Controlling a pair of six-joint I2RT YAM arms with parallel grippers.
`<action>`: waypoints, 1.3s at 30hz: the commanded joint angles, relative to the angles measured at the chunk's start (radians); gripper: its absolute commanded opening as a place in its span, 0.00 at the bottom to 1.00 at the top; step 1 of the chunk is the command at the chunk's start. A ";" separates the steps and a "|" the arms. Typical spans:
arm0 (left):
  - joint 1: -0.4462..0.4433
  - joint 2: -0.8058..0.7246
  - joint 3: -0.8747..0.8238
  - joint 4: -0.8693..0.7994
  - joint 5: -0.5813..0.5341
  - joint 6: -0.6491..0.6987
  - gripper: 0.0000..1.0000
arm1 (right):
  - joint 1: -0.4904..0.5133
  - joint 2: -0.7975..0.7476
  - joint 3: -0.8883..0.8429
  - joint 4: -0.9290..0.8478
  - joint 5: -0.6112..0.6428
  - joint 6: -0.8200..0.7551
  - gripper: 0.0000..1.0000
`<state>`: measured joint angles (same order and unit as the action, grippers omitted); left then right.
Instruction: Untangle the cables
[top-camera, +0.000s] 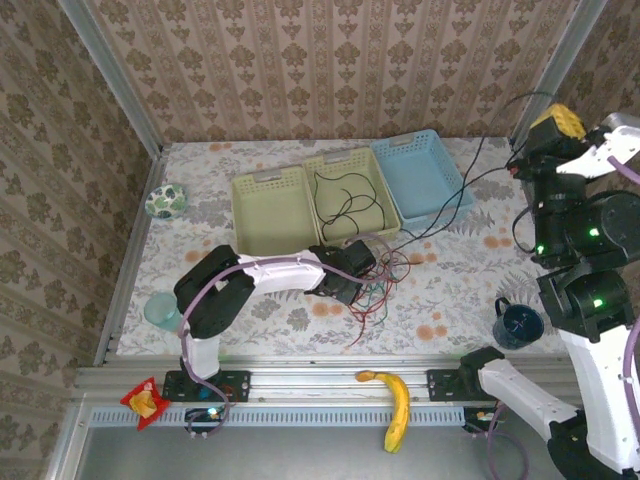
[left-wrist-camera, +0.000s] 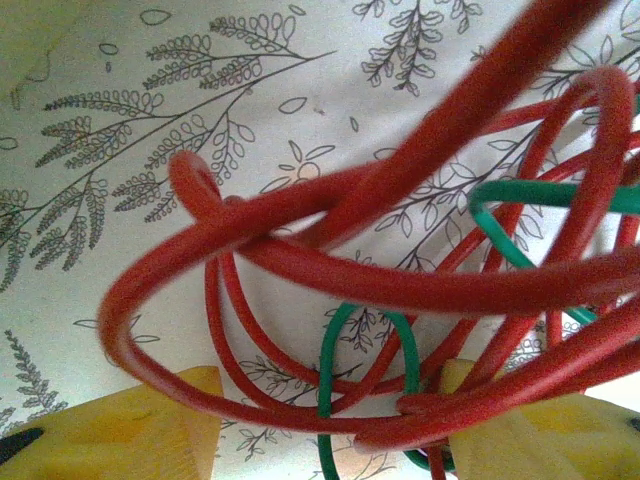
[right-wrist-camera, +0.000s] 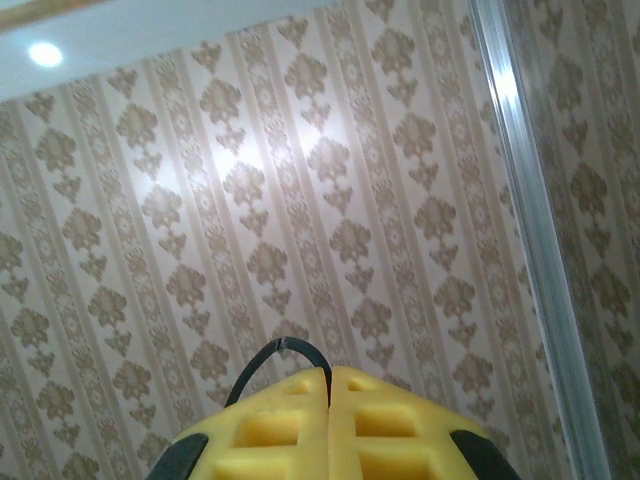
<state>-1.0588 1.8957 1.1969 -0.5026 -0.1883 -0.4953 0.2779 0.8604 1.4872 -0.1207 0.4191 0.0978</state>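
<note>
Middle basket (top-camera: 340, 158) holds black cable (right-wrist-camera: 280, 343) loops; right tool (right-wrist-camera: 328, 372) closed on it; left tool (left-wrist-camera: 335, 430) parted, straddling red cable (left-wrist-camera: 300, 260), green cable (left-wrist-camera: 335, 330).

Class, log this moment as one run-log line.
left gripper: open around red cable, green cable | right gripper: shut on black cable | status: tangled

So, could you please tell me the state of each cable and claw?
Left claw, open around the tangle.
Right claw, shut.
Black cable, pinched in the right claw.
Red cable, tangled.
Green cable, looped through the red.
</note>
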 joint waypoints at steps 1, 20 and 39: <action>0.029 0.060 -0.078 -0.159 -0.096 -0.045 0.60 | -0.009 0.025 0.106 0.064 -0.064 -0.059 0.00; 0.043 0.000 -0.076 -0.161 -0.110 -0.049 0.69 | -0.010 0.354 0.613 -0.242 -0.267 0.016 0.00; 0.081 -0.451 -0.039 -0.145 -0.440 -0.187 0.94 | 0.063 0.932 1.103 -0.552 -0.290 0.152 0.00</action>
<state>-1.0054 1.4841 1.1759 -0.5655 -0.5117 -0.5690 0.3202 1.7748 2.5427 -0.6468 0.0986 0.2604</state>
